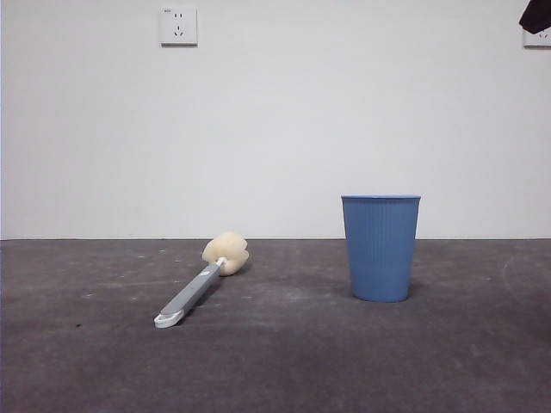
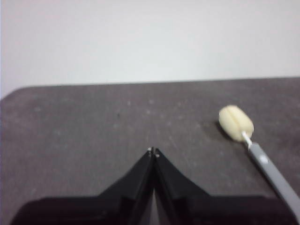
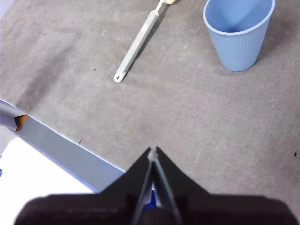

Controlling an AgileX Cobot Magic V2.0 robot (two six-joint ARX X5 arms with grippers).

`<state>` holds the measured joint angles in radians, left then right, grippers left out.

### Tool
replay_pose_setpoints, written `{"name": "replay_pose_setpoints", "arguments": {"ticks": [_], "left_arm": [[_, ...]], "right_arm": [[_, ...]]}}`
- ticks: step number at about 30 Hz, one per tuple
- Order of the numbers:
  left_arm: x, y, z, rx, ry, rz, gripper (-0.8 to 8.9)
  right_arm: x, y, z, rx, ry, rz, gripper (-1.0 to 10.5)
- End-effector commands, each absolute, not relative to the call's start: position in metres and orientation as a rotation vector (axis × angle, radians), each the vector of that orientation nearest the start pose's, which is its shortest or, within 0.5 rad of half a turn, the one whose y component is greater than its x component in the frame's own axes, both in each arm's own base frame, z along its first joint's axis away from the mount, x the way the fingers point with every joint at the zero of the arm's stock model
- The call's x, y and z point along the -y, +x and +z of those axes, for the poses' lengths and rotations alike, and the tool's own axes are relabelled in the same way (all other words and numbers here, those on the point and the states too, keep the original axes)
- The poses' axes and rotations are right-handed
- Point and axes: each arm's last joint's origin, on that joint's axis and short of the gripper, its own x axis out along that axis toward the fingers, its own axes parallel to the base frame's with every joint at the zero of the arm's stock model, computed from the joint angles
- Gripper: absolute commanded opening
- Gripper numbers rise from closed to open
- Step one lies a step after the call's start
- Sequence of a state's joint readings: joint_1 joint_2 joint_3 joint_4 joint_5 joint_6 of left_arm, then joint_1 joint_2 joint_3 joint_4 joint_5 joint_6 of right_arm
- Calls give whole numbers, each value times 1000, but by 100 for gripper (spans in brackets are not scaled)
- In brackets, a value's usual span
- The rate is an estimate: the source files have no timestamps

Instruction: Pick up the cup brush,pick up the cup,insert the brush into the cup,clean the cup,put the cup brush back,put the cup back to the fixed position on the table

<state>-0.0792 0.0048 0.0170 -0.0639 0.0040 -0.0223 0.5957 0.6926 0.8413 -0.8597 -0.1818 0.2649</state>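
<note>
The cup brush [image 1: 200,286] lies flat on the table [image 1: 284,361] at centre left, its cream-yellow sponge head toward the wall and its white looped tip toward the camera. It also shows in the left wrist view [image 2: 253,143] and the right wrist view [image 3: 138,42]. The blue ribbed cup [image 1: 380,247] stands upright and empty to the right of it, also in the right wrist view [image 3: 239,33]. My left gripper [image 2: 153,151] is shut and empty, above the table away from the brush. My right gripper [image 3: 153,151] is shut and empty, high above the table's front edge.
A white wall with a socket [image 1: 178,26] stands behind the table. A black arm tip [image 1: 535,15] shows at the top right corner. The table's front edge with a grey strip [image 3: 61,145] shows in the right wrist view.
</note>
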Motion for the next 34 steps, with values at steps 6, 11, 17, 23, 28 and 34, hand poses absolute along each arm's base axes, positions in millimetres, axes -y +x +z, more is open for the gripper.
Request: {"name": "replay_pose_setpoints", "arguments": {"ticks": [6,11,17,23,28,34], "left_arm": [[8,96,147,-186,-63,-99,-3],[8,96,147,-186,-63,-98,-3],[8,96,147,-186,-63,-99,-3],[8,96,147,-186,-63,-99,-3],[8,96,147,-186,-63,-99,-3],[8,96,147,-186,-63,-99,-3]], "right_arm": [[-74,99,305,-797,91,644,1],[-73,99,305,-798,91,643,1],[-73,99,305,-797,91,643,1],[-73,99,305,-797,90,642,1],[-73,99,305,-797,90,642,1],[-70,100,309,-696,-8,613,1]]}}
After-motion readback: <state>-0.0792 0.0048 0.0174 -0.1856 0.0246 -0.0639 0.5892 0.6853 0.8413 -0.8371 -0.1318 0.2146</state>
